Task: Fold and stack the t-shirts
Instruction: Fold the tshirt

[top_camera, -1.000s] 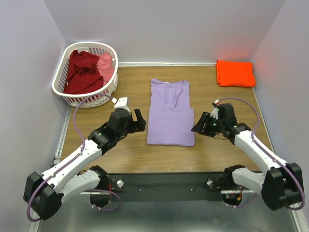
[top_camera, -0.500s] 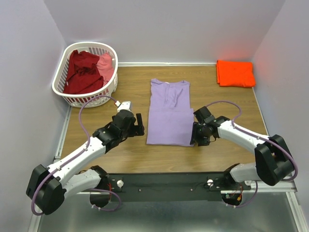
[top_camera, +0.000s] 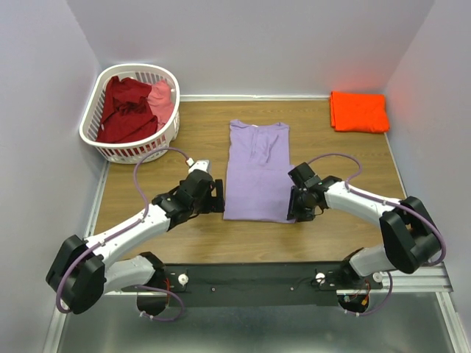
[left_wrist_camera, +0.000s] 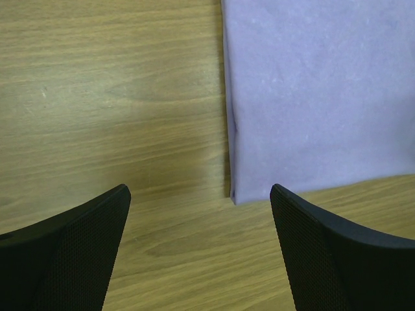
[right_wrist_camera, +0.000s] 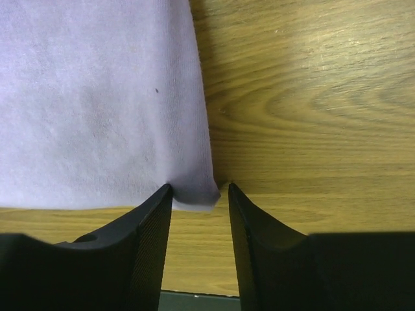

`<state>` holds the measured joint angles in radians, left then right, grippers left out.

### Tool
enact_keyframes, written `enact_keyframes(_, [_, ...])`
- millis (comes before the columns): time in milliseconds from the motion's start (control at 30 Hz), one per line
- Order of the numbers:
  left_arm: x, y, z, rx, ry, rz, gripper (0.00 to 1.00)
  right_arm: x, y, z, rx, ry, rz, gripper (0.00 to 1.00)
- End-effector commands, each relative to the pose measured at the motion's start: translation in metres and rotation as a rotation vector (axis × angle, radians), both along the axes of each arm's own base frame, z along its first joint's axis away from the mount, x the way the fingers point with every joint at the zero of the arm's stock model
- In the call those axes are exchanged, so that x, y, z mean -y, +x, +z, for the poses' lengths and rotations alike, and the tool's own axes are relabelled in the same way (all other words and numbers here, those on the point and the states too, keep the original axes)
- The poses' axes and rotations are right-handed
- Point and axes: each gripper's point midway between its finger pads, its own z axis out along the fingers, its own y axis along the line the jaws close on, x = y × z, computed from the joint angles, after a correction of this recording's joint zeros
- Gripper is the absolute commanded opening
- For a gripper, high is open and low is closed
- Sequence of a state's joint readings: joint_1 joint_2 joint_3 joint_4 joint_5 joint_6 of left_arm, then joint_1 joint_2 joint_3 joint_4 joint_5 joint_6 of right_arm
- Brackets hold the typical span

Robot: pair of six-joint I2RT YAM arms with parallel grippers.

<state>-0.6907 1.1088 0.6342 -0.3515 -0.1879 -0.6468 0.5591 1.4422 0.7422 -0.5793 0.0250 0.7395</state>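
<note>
Found right gripper half-open astride near-right corner of lavender t-shirt, left gripper agape near-left; judged fold underway, pinch due.

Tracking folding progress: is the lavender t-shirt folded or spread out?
Partly folded: the lavender cloth t-shirt has no sleeves sticking out, and a layer edge crosses its middle.

The left arm and the right arm are white tubes with chunky black joints. A thin purple cable loops along each one. The left pincer and the right pincer are black, with tiny dots on the fingers.
</note>
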Motion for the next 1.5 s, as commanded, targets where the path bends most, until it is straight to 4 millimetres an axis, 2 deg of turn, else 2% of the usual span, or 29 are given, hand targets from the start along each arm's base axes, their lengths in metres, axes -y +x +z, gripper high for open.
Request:
enact_keyframes(0, [0.008, -0.009, -0.007, -0.025, -0.016, -0.031, 0.96, 0.023, -0.031, -0.032, -0.088, -0.16, -0.007, 0.46])
enact_keyframes(133, [0.014, -0.017, -0.015, -0.057, -0.012, -0.053, 0.96, 0.034, -0.042, -0.035, -0.115, -0.255, 0.006, 0.4])
enact_keyframes(233, [0.019, -0.024, -0.021, -0.08, -0.012, -0.067, 0.96, 0.033, -0.042, -0.036, -0.118, -0.268, 0.016, 0.37])
enact_keyframes(333, [0.023, -0.029, -0.024, -0.095, -0.007, -0.079, 0.96, 0.033, -0.042, -0.039, -0.124, -0.285, 0.031, 0.29])
enact_keyframes(533, [0.029, -0.037, -0.035, -0.141, 0.019, -0.096, 0.95, 0.027, -0.042, -0.043, -0.125, -0.282, 0.064, 0.01])
enact_keyframes(633, [0.031, -0.037, -0.04, -0.161, 0.033, -0.093, 0.93, 0.023, -0.039, -0.041, -0.107, -0.269, 0.081, 0.01])
enact_keyframes(667, [0.034, -0.036, -0.04, -0.166, 0.034, -0.09, 0.86, 0.023, -0.039, -0.04, -0.101, -0.276, 0.087, 0.01])
enact_keyframes(700, [0.034, -0.036, -0.042, -0.171, 0.037, -0.088, 0.85, 0.023, -0.038, -0.039, -0.092, -0.274, 0.089, 0.01])
enact_keyframes(800, [0.038, -0.032, -0.044, -0.181, 0.052, -0.085, 0.73, 0.025, -0.037, -0.038, -0.082, -0.282, 0.1, 0.01])
enact_keyframes(1133, [0.044, -0.018, -0.046, -0.2, 0.142, -0.058, 0.67, 0.021, -0.033, -0.034, -0.037, -0.259, 0.122, 0.01])
enact_keyframes(1233, [0.039, -0.018, -0.054, -0.219, 0.188, -0.041, 0.63, 0.021, -0.032, -0.032, -0.022, -0.249, 0.125, 0.01])
enact_keyframes(1367, [0.036, -0.018, -0.062, -0.236, 0.219, -0.026, 0.54, 0.02, -0.033, -0.031, -0.008, -0.232, 0.129, 0.01])
enact_keyframes(1467, [0.04, -0.022, -0.065, -0.26, 0.229, -0.043, 0.53, 0.022, -0.035, -0.032, -0.006, -0.227, 0.129, 0.01])
